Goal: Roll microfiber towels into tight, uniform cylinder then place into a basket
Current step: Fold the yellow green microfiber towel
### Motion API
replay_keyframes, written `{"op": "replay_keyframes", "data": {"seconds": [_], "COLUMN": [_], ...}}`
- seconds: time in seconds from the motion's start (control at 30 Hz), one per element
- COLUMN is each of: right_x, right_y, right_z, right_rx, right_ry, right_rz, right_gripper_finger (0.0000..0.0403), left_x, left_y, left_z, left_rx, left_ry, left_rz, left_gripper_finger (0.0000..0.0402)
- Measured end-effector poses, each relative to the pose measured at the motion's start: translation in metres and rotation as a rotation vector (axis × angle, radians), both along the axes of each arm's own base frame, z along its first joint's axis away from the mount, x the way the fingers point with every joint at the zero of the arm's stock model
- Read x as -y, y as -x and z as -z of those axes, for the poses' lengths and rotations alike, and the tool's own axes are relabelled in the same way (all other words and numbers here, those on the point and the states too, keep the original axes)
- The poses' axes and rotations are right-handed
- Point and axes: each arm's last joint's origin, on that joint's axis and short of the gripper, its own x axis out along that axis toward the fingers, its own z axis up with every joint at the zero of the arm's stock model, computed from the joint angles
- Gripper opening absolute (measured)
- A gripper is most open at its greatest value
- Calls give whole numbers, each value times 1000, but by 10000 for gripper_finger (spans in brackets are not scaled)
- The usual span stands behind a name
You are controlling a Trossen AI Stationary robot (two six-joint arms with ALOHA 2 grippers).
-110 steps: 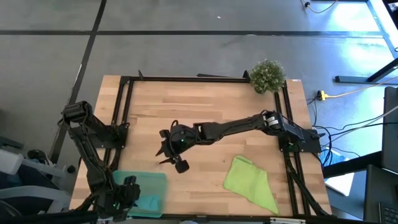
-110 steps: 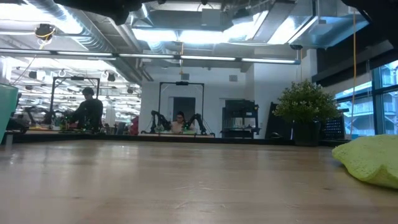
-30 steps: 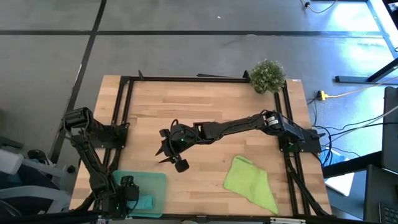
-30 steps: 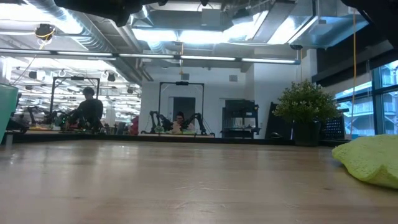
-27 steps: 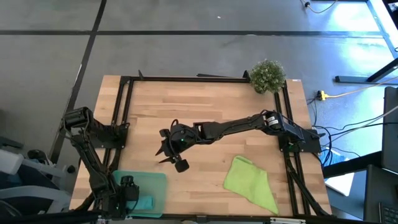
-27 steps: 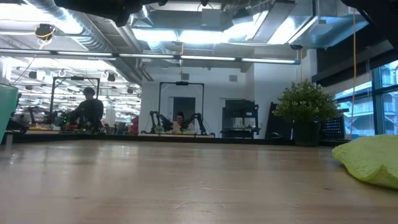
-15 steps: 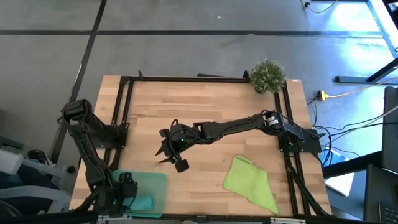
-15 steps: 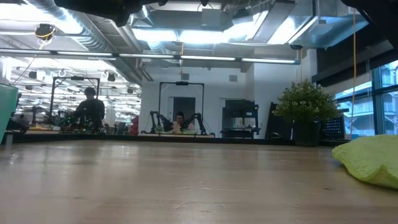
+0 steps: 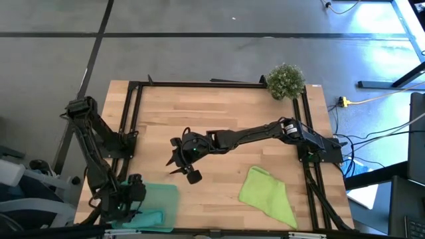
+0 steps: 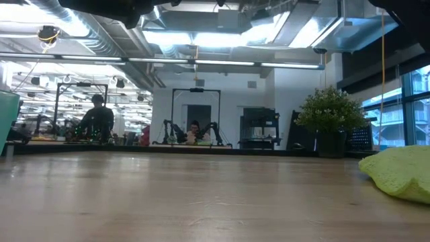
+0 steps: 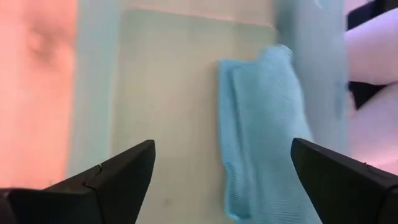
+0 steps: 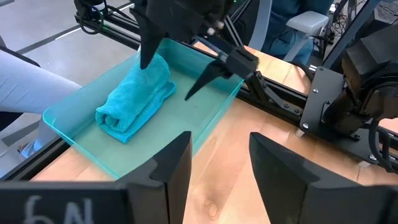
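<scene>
High view: left hand hovers over the basket at the worktop's front-left corner; right hand sits mid-worktop, fingers spread, empty. Lime towel lies unrolled near the front-right corner, plant at the back-right. Low view: lime towel at right edge. Left wrist view: fingers released, wide apart; rolled teal towel lies in basket. Right wrist view: teal towel along one basket wall, left hand open above it.
</scene>
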Motion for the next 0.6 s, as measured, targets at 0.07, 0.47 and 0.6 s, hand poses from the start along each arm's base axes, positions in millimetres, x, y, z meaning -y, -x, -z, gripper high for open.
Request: {"op": "replay_keyframes", "data": {"seconds": [0.07,0.47,0.6], "right_x": [0,0,-4], "right_y": [0,0,0], "right_z": [0,0,-1], "right_rx": [0,-10,-37], "right_ry": [0,-24,-110], "right_rz": [0,12,48], "right_gripper_finger": [163,163,163], "left_x": [-4,-16,-18], "left_y": [-3,-23,-27], "left_z": [0,0,0], "left_rx": [9,17,17], "left_ry": [-32,-71,-72], "left_rz": [5,-44,-62], "left_gripper_finger": [368,367,367]}}
